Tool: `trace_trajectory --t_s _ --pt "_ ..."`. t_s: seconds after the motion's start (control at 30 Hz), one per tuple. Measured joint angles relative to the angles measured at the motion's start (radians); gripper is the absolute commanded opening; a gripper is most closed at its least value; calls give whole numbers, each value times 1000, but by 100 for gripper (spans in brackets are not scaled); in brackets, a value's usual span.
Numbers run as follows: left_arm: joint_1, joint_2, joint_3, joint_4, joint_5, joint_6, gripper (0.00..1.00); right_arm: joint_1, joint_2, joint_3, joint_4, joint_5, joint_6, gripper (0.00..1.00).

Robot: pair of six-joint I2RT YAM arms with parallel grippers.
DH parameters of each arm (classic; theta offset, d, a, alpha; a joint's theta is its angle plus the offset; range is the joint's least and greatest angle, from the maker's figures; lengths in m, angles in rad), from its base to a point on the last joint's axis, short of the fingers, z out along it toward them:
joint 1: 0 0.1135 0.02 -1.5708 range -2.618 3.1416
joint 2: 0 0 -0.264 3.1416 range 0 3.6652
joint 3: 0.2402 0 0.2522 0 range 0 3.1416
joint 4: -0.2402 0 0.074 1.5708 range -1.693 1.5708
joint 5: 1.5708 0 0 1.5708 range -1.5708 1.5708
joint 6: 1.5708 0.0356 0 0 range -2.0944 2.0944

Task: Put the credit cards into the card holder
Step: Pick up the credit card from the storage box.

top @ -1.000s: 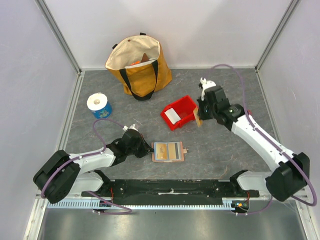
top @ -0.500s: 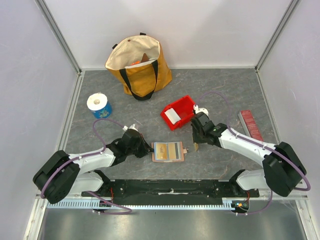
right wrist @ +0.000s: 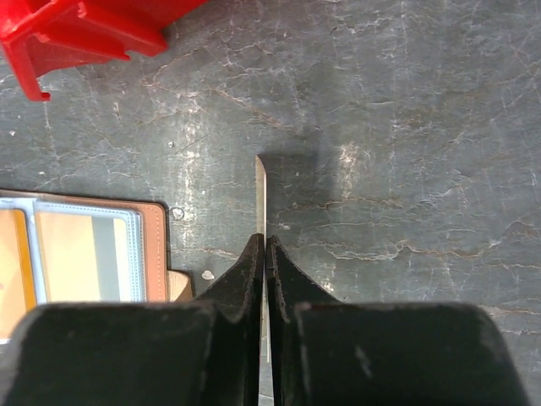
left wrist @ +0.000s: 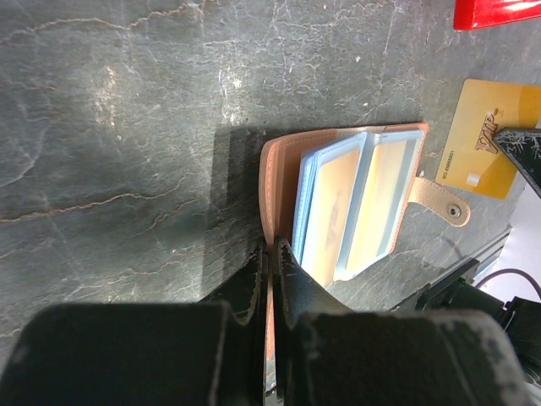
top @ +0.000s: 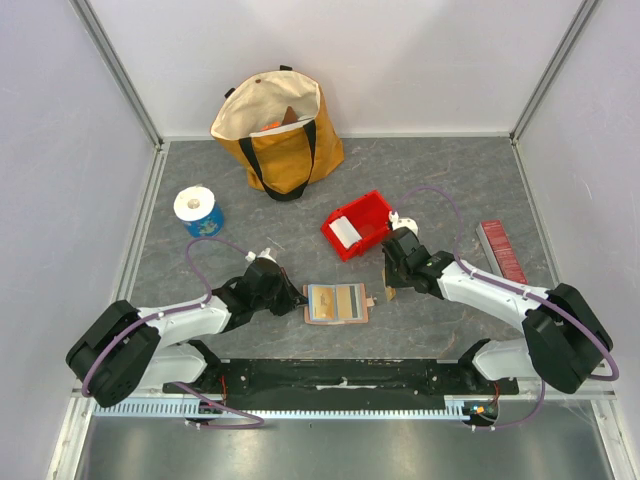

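Top cam: left gripper (top: pixel 297 297) is pinched tight on the left cover edge of the wallet (top: pixel 337 302), which lies open on the table (top: pixel 450 180). On the other side, right gripper (top: pixel 390 290) is clamped on a gold card (left wrist: pixel 480 139). Card stands on edge just right of the snap tab (left wrist: pixel 439 201), not in a slot yet. Can't tell if its bottom edge touches the table.

Risks, imo:
- Card is edge-on and apart from the clear sleeves (left wrist: pixel 355 199), so it needs tilt + sideways slide. Wrong angle → corner catches the tab or a sleeve lip and buckles it instead of going in.
- Grip is near the middle of the card → could pivot or slip when it meets resistance.
- Push goes toward the left pinch, which has one cover only → wallet may skid or fold.

Around: red bin (top: pixel 375 210) behind the wallet w/ a white card (top: pixel 345 232) inside, prob the next one. Tote bag (top: pixel 285 150), blue-white roll (top: pixel 198 210) and dark red bar (top: pixel 500 252) are well apart, not in the way. Snap tab is the only thing between card and sleeves.
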Motion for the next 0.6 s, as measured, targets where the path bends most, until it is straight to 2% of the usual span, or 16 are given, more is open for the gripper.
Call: trace_trajectory --t_s 0.1,0.27,0.6 --pt "0 0 0 0 0 0 2 1 -1 0 3 -6 0 0" --pt "0 1 0 2 1 0 2 1 -10 0 -4 -26 0 8" --pt "0 7 -5 16 4 0 2 1 -13 0 -22 -42 -2 11"
